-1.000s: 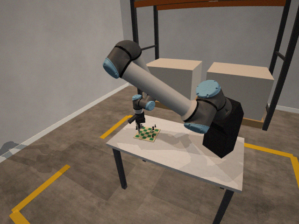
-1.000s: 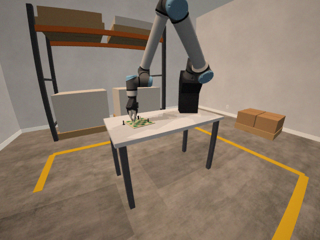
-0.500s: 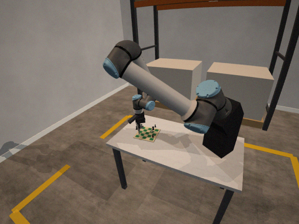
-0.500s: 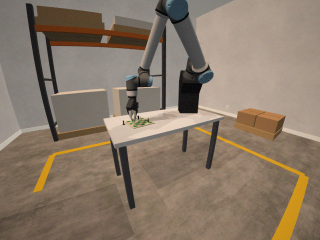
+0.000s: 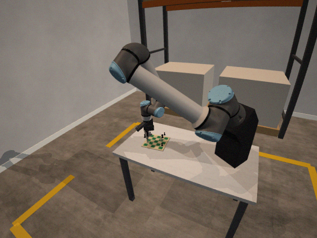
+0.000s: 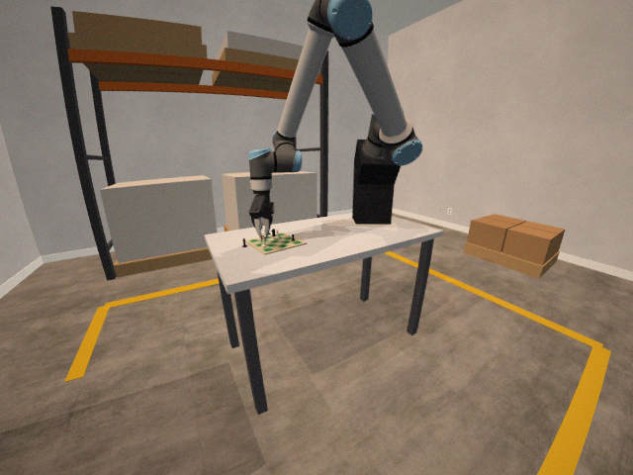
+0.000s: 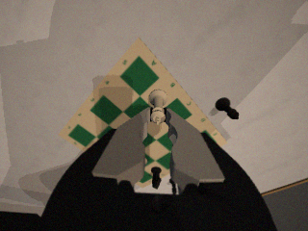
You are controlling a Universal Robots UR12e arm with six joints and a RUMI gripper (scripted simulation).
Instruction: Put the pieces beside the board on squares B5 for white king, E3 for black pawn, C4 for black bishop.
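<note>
Now, white piece [image 5: 147,141] [image 6: 263,240] [image 7: 158,99] in pincer [image 5: 146,138] [image 6: 263,236] [image 7: 158,108].

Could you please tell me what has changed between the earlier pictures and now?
Nothing visibly changed: the arm and hand stayed low over the chessboard, and the table stayed put.
</note>
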